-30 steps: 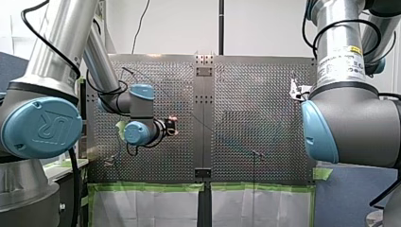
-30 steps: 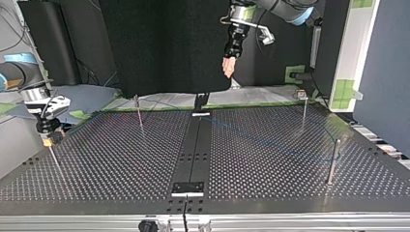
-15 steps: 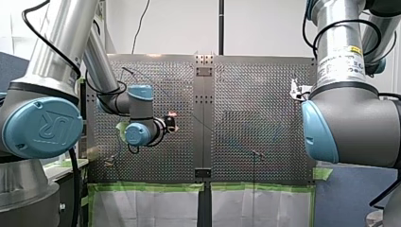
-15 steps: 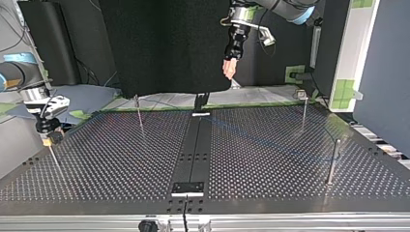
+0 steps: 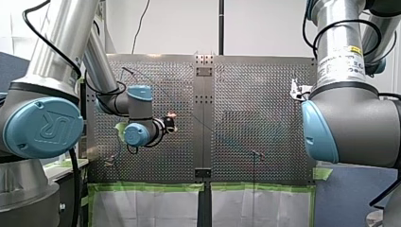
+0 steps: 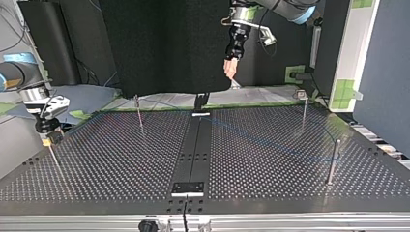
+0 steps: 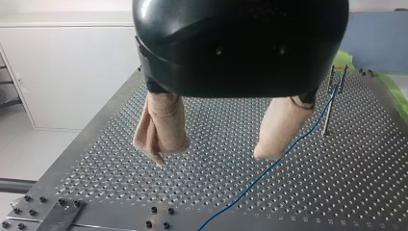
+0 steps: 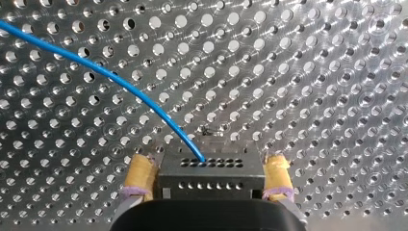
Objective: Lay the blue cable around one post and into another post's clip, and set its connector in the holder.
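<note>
At the top view's left edge, my right gripper (image 6: 48, 139) sits low at the worktop's (image 6: 106, 159) side, just above a thin post (image 6: 54, 158). The right wrist view shows its yellow pads (image 8: 139, 175) closed on either side of the black connector (image 8: 211, 175), which is gripped between them just over the perforated plate. The blue cable (image 8: 120, 84) leaves the connector's front face and curves away across the holes.

Further right in the top view, a second post (image 6: 139, 112) stands near the worktop's far edge. A dark centre strip (image 6: 193, 150) runs from the far edge to the near edge.

Right of the strip, my left gripper (image 6: 230, 67) hangs high above the far edge, well clear of the worktop. In the left wrist view its beige pads (image 7: 161, 130) are spread wide with nothing between them. Below them the cable lies on the plate, passes under one finger and runs to a post (image 7: 328, 96) ahead. Whether it sits in that post's clip I cannot tell.

At the top view's right stand two more posts, one near the far edge (image 6: 303, 112) and one nearer the camera (image 6: 333, 162). The cable shows faintly on the plate between the strip and these two.
</note>
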Robot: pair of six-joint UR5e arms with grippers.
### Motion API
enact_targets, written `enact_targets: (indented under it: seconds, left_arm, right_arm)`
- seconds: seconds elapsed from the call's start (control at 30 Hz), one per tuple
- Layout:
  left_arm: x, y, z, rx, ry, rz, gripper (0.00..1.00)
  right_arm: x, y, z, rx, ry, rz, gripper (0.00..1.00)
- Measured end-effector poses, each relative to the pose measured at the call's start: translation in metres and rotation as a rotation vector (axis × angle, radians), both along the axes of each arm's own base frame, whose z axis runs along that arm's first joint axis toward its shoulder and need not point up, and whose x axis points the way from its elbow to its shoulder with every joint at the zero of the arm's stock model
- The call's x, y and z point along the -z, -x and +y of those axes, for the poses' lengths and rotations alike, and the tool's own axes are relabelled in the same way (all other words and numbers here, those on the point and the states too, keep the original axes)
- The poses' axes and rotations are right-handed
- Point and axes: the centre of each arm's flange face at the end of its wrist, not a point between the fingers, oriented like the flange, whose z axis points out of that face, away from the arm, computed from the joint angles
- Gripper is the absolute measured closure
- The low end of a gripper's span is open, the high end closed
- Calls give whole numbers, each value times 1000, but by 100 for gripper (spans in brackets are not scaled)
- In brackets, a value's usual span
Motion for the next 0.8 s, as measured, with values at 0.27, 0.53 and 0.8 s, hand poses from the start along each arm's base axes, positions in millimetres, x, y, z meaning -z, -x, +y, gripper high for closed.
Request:
enact_targets:
  seconds: [0.27,0.53,0.8]
  left_arm:
    - [0,-1,1,-1,-1,1,0]
    - [0,-2,2,0,-1,0,0]
    - [1,-2,3,-3,-2,1,0]
  right_arm:
    - [0,1,-1,8,4,1,1]
    - [-1,4,-2,40,6,1,1]
    - [-1,6,-3,58,7,1,1]
